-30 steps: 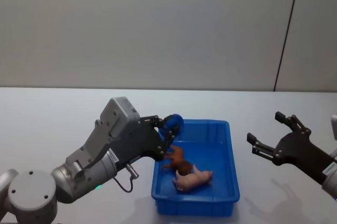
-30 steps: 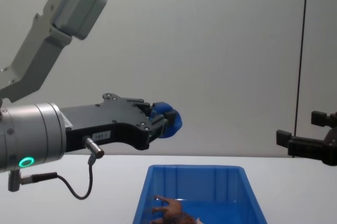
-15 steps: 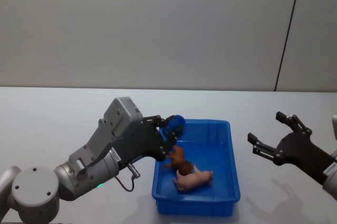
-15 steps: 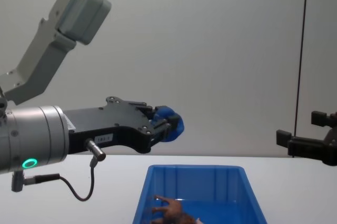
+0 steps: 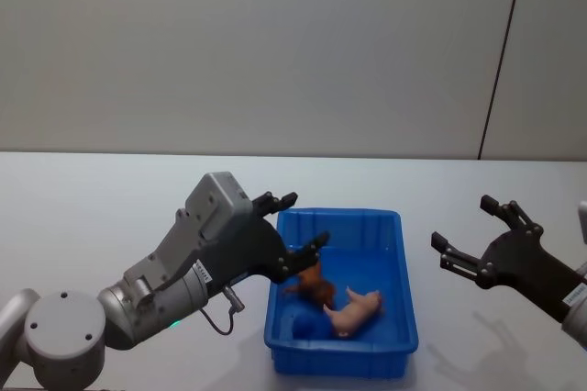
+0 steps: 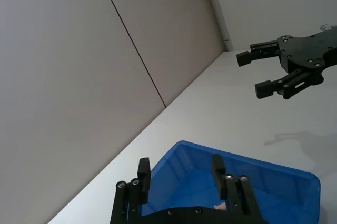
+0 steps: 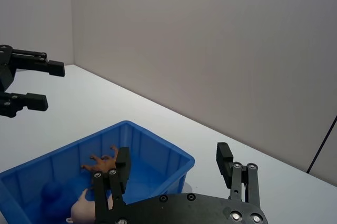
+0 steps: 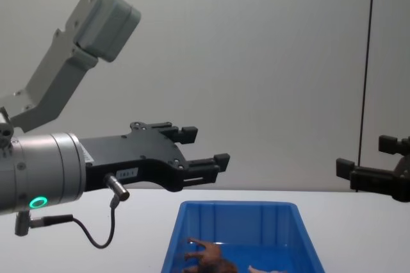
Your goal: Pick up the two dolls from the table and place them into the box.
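Now the surface (image 5: 92, 198) is bare of dolls; the box (image 5: 394, 226) holds both, brown doll (image 5: 314, 283) beside pink doll (image 5: 353, 310). My left tool (image 5: 292, 224) hangs wide over its rim, right tool (image 5: 472, 237) wide alongside. Next I'd withdraw.

The left arm (image 8: 45, 177) was built of pale grey and silver cylinders, with a boxy light-grey housing (image 8: 102, 13) at the upper left of the chest view. A green ring light (image 8: 38, 202) glowed on its barrel, and a thin black cable (image 8: 96, 238) looped beneath from a small metal plug. A white label sat on the black wrist. The left gripper (image 8: 202, 148) was matte black with flat blocky fingers and visible screws. The right gripper (image 5: 472, 235) was black likewise, on a silver wrist at the right edge.
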`<act>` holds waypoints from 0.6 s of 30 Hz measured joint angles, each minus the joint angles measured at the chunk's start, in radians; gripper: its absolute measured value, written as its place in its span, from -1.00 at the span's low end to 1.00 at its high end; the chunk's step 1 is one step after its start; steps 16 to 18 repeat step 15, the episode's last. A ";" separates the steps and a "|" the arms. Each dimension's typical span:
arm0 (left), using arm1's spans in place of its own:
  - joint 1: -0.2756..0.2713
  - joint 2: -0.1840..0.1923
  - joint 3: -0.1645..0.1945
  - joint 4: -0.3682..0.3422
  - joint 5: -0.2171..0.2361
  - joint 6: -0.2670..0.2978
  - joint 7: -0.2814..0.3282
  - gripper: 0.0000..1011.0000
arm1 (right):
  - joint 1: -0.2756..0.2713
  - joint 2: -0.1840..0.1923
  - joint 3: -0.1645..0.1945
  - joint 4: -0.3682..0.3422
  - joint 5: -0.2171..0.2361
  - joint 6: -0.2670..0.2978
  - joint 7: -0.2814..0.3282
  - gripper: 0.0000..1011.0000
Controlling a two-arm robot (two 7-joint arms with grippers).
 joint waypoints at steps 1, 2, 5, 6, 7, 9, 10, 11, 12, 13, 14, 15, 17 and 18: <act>0.000 0.000 0.000 0.001 0.001 0.000 0.000 0.39 | 0.000 0.000 0.000 0.000 0.000 0.000 0.000 0.98; -0.001 -0.001 0.001 0.002 0.002 -0.002 0.000 0.46 | 0.000 0.000 0.000 0.000 0.000 0.000 0.000 0.98; -0.002 -0.002 0.001 0.005 0.003 -0.005 0.001 0.65 | 0.000 0.000 0.000 0.000 0.000 0.000 0.000 0.98; -0.003 -0.002 0.002 0.006 0.003 -0.006 0.001 0.72 | 0.000 0.000 0.000 0.000 0.000 0.000 0.000 0.98; -0.003 -0.002 0.002 0.006 0.003 -0.007 0.001 0.75 | 0.000 0.000 0.000 0.000 0.000 0.000 0.000 0.98; -0.003 -0.003 0.002 0.008 0.003 -0.009 0.001 0.85 | 0.000 0.000 0.000 0.000 0.000 0.000 0.000 0.98; -0.004 -0.003 0.002 0.009 0.003 -0.010 0.001 0.90 | 0.000 0.000 0.000 0.000 0.000 0.000 0.000 0.98; -0.004 -0.003 0.002 0.009 0.003 -0.011 0.002 0.97 | 0.000 0.000 0.000 0.000 0.000 0.000 0.000 0.98; -0.004 -0.004 0.002 0.010 0.003 -0.012 0.002 0.99 | 0.000 0.000 0.000 0.000 0.000 0.000 0.000 0.98; -0.005 -0.004 0.002 0.010 0.004 -0.013 0.002 0.99 | 0.000 0.000 0.000 0.000 0.000 0.000 0.000 0.98; -0.005 -0.004 0.002 0.010 0.004 -0.014 0.002 0.99 | 0.000 0.000 0.000 0.000 0.000 0.000 0.000 0.98; -0.005 -0.004 0.002 0.011 0.004 -0.014 0.002 0.99 | 0.000 0.000 0.000 0.000 0.000 0.000 0.000 0.98; -0.005 -0.004 0.002 0.011 0.004 -0.014 0.002 0.99 | 0.000 0.000 0.000 0.000 0.000 0.000 0.000 0.98; -0.005 -0.004 0.002 0.011 0.004 -0.014 0.002 0.99 | 0.000 0.000 0.000 0.000 0.000 0.000 0.000 0.98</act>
